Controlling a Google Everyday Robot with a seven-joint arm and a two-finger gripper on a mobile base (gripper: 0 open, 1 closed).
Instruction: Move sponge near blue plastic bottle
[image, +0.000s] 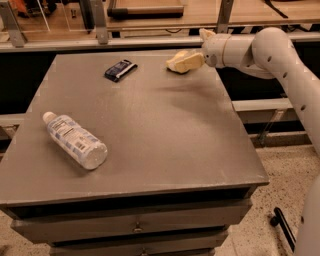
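Well, the biggest thing in front of me is the grey table, a flat square top sitting on a cabinet with dark drawers along its front. A speckled floor shows to the right of it, and a wooden bench runs along the back behind a metal rail.

Next in size is the white robot arm. It comes in from the right edge, rises, bends, and reaches leftward over the far right corner of the table.

On the near left part of the top lies the blue plastic bottle. It is on its side, with the white cap pointing toward the far left and the base toward me. Its printed label faces up.

At the end of the arm, the gripper sits low over the far right corner and points left. Right at its tip is the sponge, a pale yellow lump at the far edge of the table. The two overlap from where I stand. The gripper is open, not clamped on the sponge. The sponge is well apart from the bottle, nearly the whole tabletop across on the diagonal.

Smallest is a dark blue wrapper, lying flat near the far edge, to the left of the sponge and clear of it.
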